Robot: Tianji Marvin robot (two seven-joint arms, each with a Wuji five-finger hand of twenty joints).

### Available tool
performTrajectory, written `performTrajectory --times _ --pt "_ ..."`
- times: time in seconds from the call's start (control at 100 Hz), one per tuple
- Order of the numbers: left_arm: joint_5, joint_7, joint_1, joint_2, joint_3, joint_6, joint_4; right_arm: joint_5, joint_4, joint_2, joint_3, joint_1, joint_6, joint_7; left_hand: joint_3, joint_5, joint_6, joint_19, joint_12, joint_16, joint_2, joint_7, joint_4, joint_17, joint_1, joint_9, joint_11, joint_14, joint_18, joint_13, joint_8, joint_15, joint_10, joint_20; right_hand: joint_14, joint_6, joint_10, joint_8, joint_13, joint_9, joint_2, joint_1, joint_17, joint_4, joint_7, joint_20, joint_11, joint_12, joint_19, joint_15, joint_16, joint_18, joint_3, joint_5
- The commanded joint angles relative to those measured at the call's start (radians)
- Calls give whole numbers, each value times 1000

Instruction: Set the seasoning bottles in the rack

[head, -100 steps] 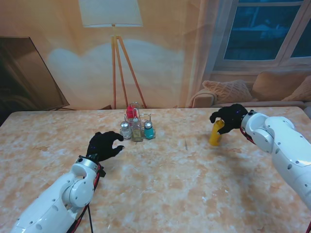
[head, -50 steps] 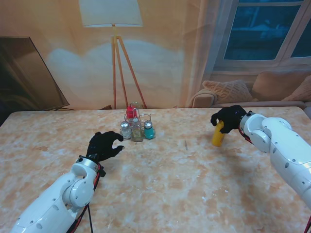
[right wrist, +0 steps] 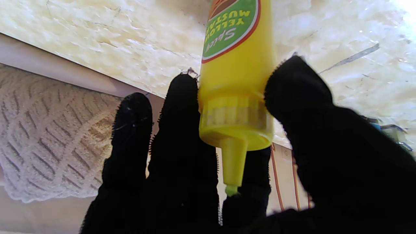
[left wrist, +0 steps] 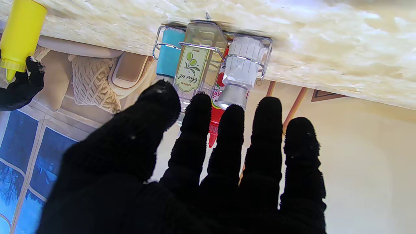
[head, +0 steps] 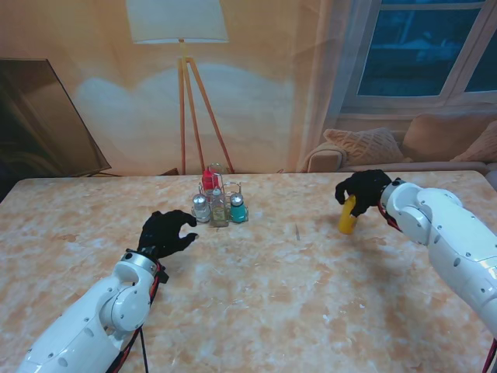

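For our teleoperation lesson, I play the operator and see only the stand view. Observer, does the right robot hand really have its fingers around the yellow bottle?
Observer: Yes. The right wrist view shows the right robot hand with its thumb on one side of the yellow bottle, just under the cap, and fingers on the other.
Operator: What is in it?
Observer: Its label reads Yellow Mustard.
Operator: And the clear bottle in the rack?
Observer: In the left wrist view, past the open left robot hand, the clear bottle in the rack has a label picturing olives.
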Motion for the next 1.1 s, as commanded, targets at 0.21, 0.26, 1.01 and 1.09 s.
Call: performTrajectory --times 0.21,0.26,1.01,1.09 --pt "6 -9 0 0 -2 2 0 40 30 -20 -10 -8 9 -15 7 -14 -10 6 -1 1 -20 23 -12 -5 26 -27 1 -3 -7 -18 7 -1 5 23 -168 -138 -119 -12 111 162 -5 169 70 28 202 33 38 59 48 123 34 -56 84 146" --pt "5 -9 0 0 -2 1 0 47 32 -22 -10 -10 12 -15 7 -13 -11 6 -1 1 -21 24 -12 -6 27 -28 0 -3 -7 -17 7 -1 6 23 -167 -143 -121 -11 113 167 -4 172 72 28 210 33 40 59 49 126 34 -54 84 154" --pt "4 -6 -1 -1 -1 0 3 107 66 -37 13 -29 33 -70 1 -13 -11 8 -1 1 -25 41 -16 -4 36 -27 3 -4 -10 -16 3 1 6 20 -146 -149 -135 -26 133 224 -5 202 91 36 243 31 83 52 61 163 17 -31 86 228" --pt "5 -5 -1 -1 -1 0 3 104 57 -36 19 -26 24 -57 0 -13 -10 8 -1 1 -24 42 -16 -4 37 -28 3 -3 -10 -17 3 1 6 20 -146 -145 -131 -30 132 225 -10 203 92 39 243 31 86 51 64 168 18 -32 90 233"
